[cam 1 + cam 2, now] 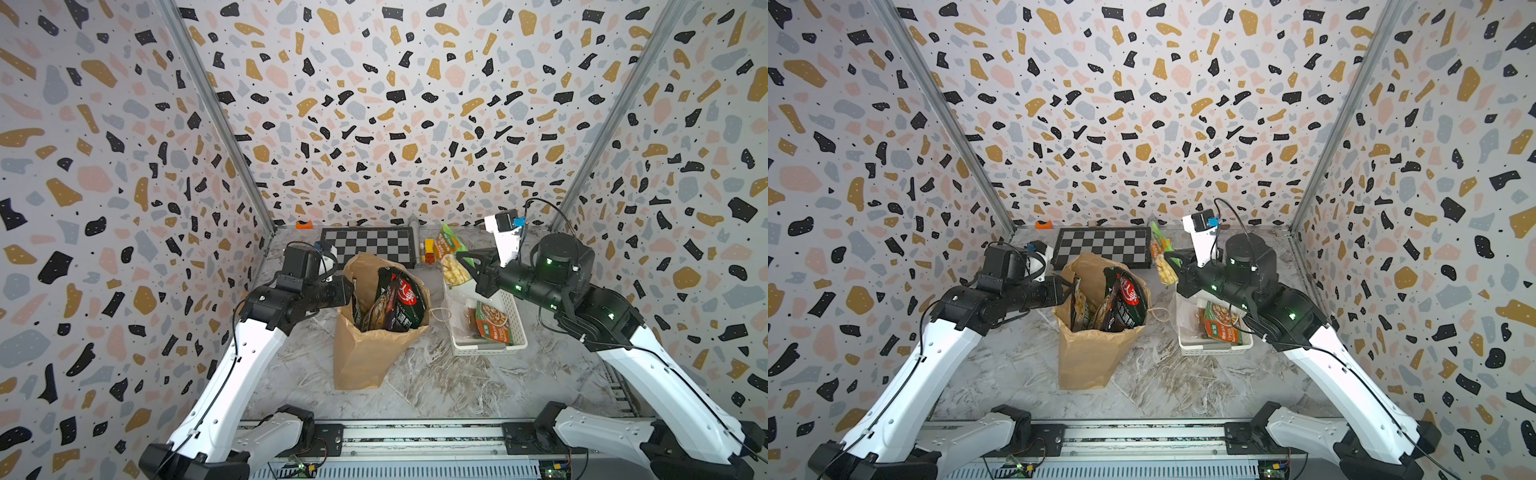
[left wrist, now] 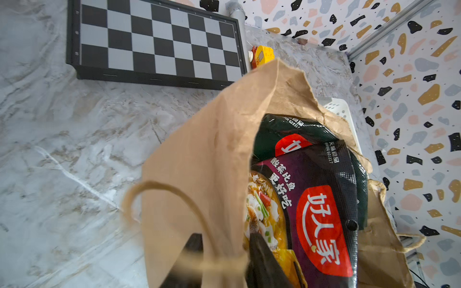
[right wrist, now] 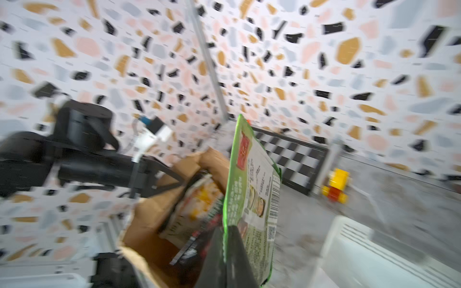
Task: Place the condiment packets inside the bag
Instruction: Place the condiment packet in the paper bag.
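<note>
brown kraft paper bag (image 1: 361,357) stands creased and open-mouthed on the marble-patterned tabletop (image 1: 436,386), nearest my base. my left gripper (image 2: 224,251) is at the bag's left rim. its jaws are parted, one finger outside the paper wall and one inside, and they are not pinching it.

several condiment packets stand in the bag with their tops showing at the mouth. a dark-green packet (image 2: 282,129) with a red logo is toward the bag's right wall, a black-and-red packet (image 2: 324,224) overlaps it, and a cream-and-yellow packet (image 1: 1080,309) is toward the left wall.

just right of the bag is a white perforated basket (image 1: 515,328) with a green-and-orange packet (image 1: 492,322) lying in it. right of the bag and a little beyond it, my right gripper (image 1: 469,266) is clamped on one edge of a clear-green packet (image 1: 451,249). this packet is held up in the air, outside the bag.

beyond the bag lies a chessboard (image 1: 370,245). beyond the bag's right side are yellow-and-red toy blocks (image 1: 428,251).
</note>
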Controlling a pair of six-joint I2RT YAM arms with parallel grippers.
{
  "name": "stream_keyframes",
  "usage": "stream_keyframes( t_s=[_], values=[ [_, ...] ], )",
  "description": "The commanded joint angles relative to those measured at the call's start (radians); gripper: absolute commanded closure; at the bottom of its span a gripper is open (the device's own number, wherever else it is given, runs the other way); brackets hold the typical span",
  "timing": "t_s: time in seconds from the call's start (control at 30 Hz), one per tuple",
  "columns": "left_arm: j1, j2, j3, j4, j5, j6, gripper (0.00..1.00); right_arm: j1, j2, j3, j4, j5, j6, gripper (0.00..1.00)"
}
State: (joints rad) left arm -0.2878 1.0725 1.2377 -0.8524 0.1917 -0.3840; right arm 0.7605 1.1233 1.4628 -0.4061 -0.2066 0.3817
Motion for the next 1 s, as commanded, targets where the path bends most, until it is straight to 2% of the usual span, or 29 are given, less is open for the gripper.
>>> stream_keyframes(
  t_s=[0.0, 0.13, 0.27, 0.5, 0.6, 0.77, 0.87, 0.97],
  values=[
    [-0.004, -0.049, 0.019, -0.026, -0.051, 0.018, 0.65, 0.030, 0.092, -0.007, 0.227, -0.225, 0.163, 1.00],
    [-0.004, -0.072, 0.016, -0.029, -0.037, 0.016, 0.68, 0.068, 0.178, -0.037, 0.382, -0.211, 0.251, 1.00],
    [-0.004, -0.080, 0.004, -0.017, -0.013, 0.018, 0.77, 0.113, 0.294, -0.063, 0.525, -0.240, 0.350, 1.00],
    [-0.004, -0.078, 0.003, -0.006, 0.000, 0.022, 0.99, 0.171, 0.419, -0.150, 0.699, -0.227, 0.510, 1.00],
    [-0.004, -0.075, 0.007, -0.004, 0.001, 0.023, 1.00, 0.203, 0.453, -0.176, 0.733, -0.183, 0.550, 1.00],
    [-0.004, -0.072, 0.011, -0.004, 0.003, 0.022, 1.00, 0.226, 0.492, -0.189, 0.664, -0.117, 0.559, 1.00],
    [-0.004, -0.073, 0.014, -0.007, 0.002, 0.022, 1.00, 0.226, 0.484, -0.196, 0.614, -0.103, 0.526, 0.86],
    [-0.004, -0.073, 0.013, -0.008, 0.004, 0.025, 1.00, 0.225, 0.426, -0.193, 0.517, -0.057, 0.433, 0.72]
  ],
)
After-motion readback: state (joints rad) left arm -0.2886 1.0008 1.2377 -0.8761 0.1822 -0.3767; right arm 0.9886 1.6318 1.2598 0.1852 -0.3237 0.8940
